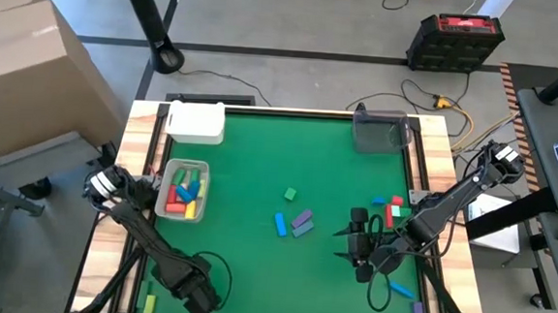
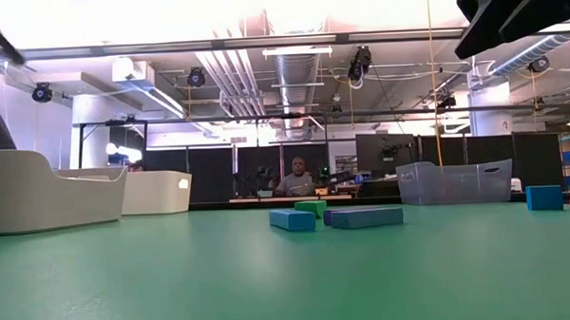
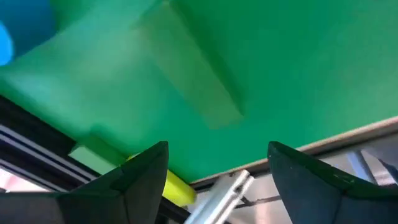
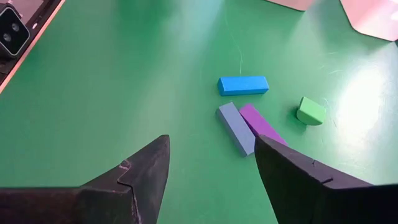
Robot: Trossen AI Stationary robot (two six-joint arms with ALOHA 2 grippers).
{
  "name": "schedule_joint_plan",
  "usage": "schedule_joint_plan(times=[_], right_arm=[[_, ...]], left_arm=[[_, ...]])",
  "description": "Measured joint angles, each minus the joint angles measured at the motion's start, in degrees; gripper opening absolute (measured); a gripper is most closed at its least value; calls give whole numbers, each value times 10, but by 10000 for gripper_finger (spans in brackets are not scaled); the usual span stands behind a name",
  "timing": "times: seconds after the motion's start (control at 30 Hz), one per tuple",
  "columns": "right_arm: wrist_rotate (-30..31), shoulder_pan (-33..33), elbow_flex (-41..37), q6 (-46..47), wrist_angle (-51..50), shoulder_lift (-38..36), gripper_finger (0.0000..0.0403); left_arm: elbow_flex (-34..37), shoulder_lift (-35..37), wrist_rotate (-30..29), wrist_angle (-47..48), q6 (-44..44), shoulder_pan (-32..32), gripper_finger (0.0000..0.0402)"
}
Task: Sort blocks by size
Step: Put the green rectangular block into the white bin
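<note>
right gripper (image 4: 211, 168) fingers spread, empty | grey-blue bar (image 4: 236, 128) and purple bar (image 4: 262, 123) touching, just ahead | risk: pinching both, mis-sorting | left gripper (image 3: 217, 165) released, parked at worktop (image 1: 253, 262) edge

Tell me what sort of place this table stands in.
Probably a robotics lab or workshop: exposed ceiling ducts and pipes overhead, a row of dark partition panels with a person seated behind the green table, and cables trailing on the concrete floor.
</note>
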State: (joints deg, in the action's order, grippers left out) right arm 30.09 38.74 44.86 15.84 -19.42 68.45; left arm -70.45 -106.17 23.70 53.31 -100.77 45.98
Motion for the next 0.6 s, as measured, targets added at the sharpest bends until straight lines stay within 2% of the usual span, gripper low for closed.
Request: schedule_joint_plan(times=[0.47, 0.6], right_arm=[[-3, 0, -1, 2, 0, 0, 220], [-3, 0, -1, 2, 0, 0, 221]], left_arm=[[70, 0, -3, -71, -38, -1, 257], [95, 5, -2, -89, -61, -1, 237]])
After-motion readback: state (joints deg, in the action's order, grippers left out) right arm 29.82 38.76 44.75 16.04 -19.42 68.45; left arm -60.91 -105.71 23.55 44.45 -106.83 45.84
